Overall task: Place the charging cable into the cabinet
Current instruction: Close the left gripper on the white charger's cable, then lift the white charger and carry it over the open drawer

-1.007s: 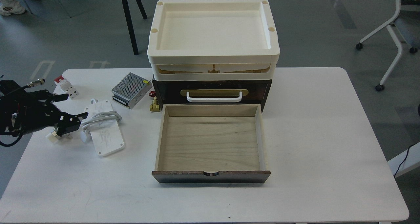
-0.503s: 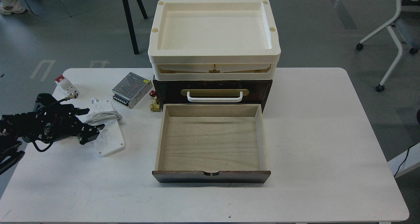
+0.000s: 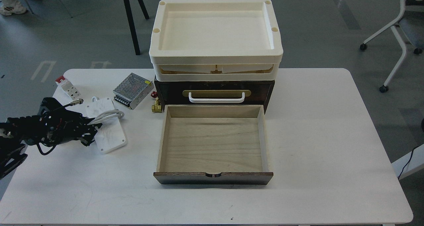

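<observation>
The charging cable is a white-grey loop on a flat white plate, lying on the table left of the cabinet. My left gripper comes in from the left, low over the plate's left edge where the cable runs. Its dark fingers straddle that edge and hide the plug. I cannot tell whether they grip the cable. The dark-brown cabinet stands mid-table with its light-wood drawer pulled out and empty. My right gripper is out of view.
A silver perforated power-supply box lies behind the plate. A red-and-white part sits at the far left. A small brass fitting rests by the cabinet's left corner. Cream trays are stacked on top of the cabinet.
My left gripper has swung right and down from beside the plug onto the plate's left edge, with its fingers now closer together. The plate has shifted slightly away from me.
</observation>
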`<state>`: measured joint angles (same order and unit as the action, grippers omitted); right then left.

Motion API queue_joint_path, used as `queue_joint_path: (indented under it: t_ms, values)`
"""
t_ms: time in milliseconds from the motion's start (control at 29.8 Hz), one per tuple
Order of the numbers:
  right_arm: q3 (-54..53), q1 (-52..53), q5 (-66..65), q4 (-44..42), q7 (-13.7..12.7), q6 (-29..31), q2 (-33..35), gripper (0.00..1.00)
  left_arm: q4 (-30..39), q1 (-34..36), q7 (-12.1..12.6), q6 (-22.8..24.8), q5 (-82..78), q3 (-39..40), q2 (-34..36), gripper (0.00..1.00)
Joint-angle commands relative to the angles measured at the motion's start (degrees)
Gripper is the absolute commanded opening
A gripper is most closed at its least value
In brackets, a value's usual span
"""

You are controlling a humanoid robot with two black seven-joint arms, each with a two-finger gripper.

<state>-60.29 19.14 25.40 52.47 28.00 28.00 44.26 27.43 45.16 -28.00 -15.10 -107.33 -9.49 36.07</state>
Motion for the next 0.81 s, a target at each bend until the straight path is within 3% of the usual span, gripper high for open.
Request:
queue_joint_path:
  t_ms: [0,134,201,403,570,671,772]
  values:
    - [0.0,-0.2,0.0,0.0,0.0,0.0,0.0,1.0,0.3,0.4,0.0,-1.9,0.7,0.3,-0.1,0.0]
    - [0.0,-0.3,0.0,0.0,0.0,0.0,0.0,1.0,3.0,1.9,0.0,-1.5,2.7,0.2,2.2,0.0]
    - [0.0,-0.4,0.0,-0.1,0.0,0.0,0.0,1.0,7.6,2.4,0.0,-1.0,3.7,0.3,7.1,0.0]
    - [0.0,-0.9,0.0,-0.3,0.0,0.0,-0.4,1.0,40.5,3.9,0.0,5.9,4.6,4.7,31.7,0.0]
    - [0.0,-0.9,0.4,-0.3,0.0,0.0,-0.8,1.0,64.7,2.0,0.0,6.3,10.5,5.0,45.0,0.0]
    - [0.1,-1.0,0.4,-0.7,0.0,0.0,-1.5,1.0,74.6,2.3,0.0,6.8,15.5,5.4,46.8,0.0]
    - [0.1,-1.6,0.3,-0.8,0.0,0.0,-2.2,1.0,73.6,2.4,0.0,8.1,18.0,5.8,38.9,0.0]
